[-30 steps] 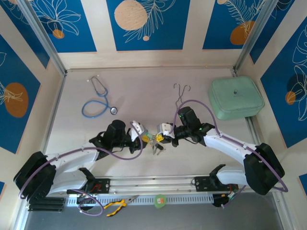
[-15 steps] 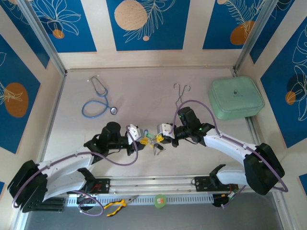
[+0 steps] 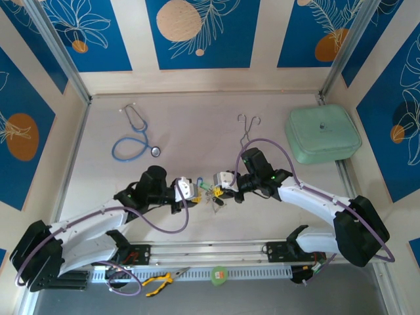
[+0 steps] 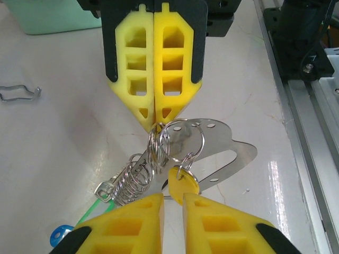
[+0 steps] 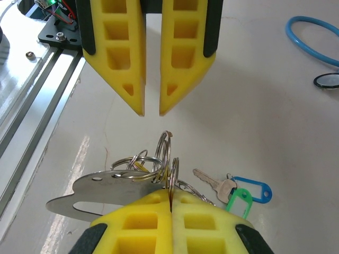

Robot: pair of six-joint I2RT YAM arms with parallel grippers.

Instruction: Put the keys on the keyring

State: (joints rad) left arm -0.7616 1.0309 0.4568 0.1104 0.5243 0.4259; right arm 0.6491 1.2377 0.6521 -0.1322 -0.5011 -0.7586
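The bench (image 3: pixel 197 125) carries both arms, which reach in from the near edge and meet tip to tip at its middle. A green case (image 3: pixel 323 134) sits far right and a stethoscope (image 3: pixel 134 141) far left, both well apart from the claws. The right claw (image 4: pixel 154 124) is pressed together, pinching a wire ring of the keyring (image 5: pixel 100 188), whose flat silver loop hangs tilted well above the bench between the two claws. In the right wrist view the claw's own fingers hide the ring's lower part. The left claw (image 5: pixel 152 110) faces it with its fingers spread only slightly, the bench visible through the gap, its tips just beside the rings but holding nothing. A key (image 5: pixel 207 180) lies on the bench just right of the loop, its head partly lost behind a green tab (image 5: pixel 241 200). A yellow tag (image 4: pixel 183 182) dangles from the rings, its lower edge cut off by the left fingers. From above the keys are too small to tell apart.
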